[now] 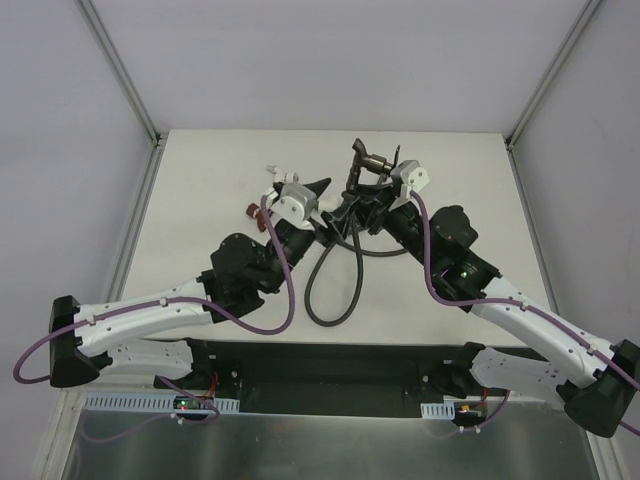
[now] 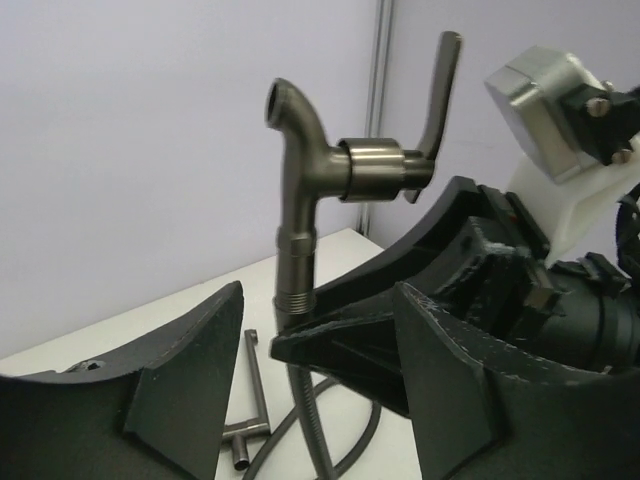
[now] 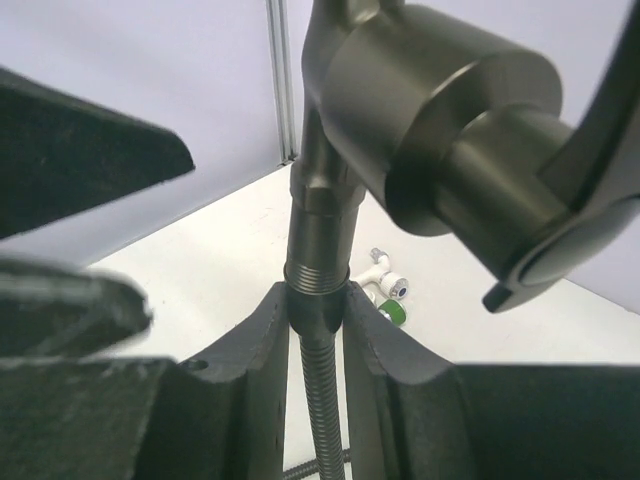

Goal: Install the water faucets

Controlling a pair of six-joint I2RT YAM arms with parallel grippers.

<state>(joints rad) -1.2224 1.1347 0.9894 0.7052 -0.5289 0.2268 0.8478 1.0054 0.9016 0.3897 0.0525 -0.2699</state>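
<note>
The grey-brown metal faucet (image 2: pixel 312 170) stands upright with its lever handle (image 2: pixel 440 90) pointing up, above the table's far middle (image 1: pixel 367 160). Its threaded foot (image 3: pixel 318 272) sits on the dark end fitting of the hose (image 3: pixel 322 400). My right gripper (image 3: pixel 318 305) is shut on that fitting just under the thread. My left gripper (image 2: pixel 320 300) is open, its fingers (image 2: pixel 190 390) spread to either side of the faucet's foot and touching nothing. White (image 3: pixel 380 270) and green (image 3: pixel 393 314) plastic faucets lie on the table behind. A red one (image 1: pixel 252 209) lies left of my left wrist.
The long dark hose (image 1: pixel 335 290) loops across the table's middle toward the arm bases. A dark T-shaped pipe piece (image 2: pixel 250 400) lies on the table beyond the faucet. Both wrists crowd together at the far middle (image 1: pixel 340 200). Walls and frame posts (image 1: pixel 120 70) close in the table.
</note>
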